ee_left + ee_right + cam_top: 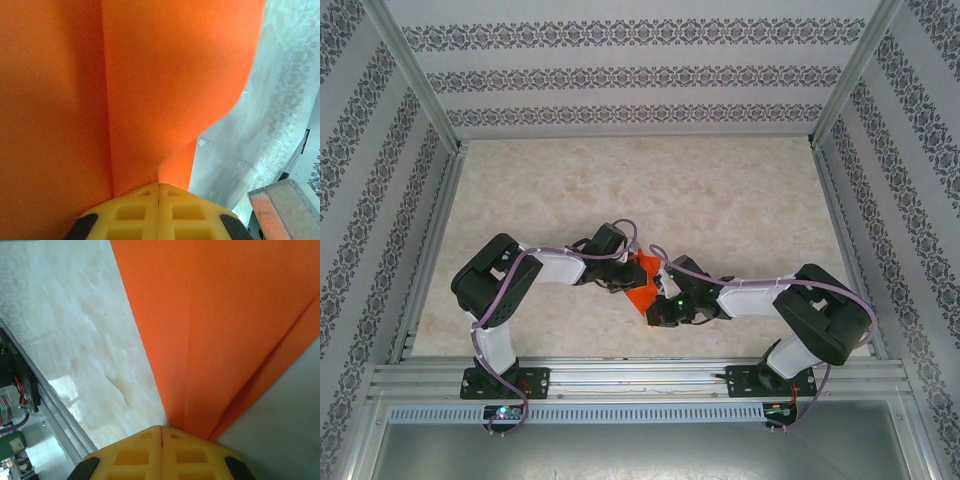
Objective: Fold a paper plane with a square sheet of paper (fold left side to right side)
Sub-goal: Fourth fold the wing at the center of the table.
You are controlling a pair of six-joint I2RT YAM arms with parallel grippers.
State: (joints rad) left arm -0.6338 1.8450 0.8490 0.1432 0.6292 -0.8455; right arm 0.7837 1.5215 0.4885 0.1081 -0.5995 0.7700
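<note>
The square sheet of paper is bright orange, creased, and held up between the two grippers near the table's front middle. My left gripper comes at it from the left and my right gripper from the right. In the left wrist view the yellow fingertips are pressed together at my left gripper, and folds of the paper run into their seam. In the right wrist view my right gripper is shut too, with the paper and its long crease reaching the tips.
The pale marbled table stretches away behind the arms, walled by patterned panels. A metal rail runs along the near edge, also seen as the rail beside circuit boards. A grey block sits close at the lower right.
</note>
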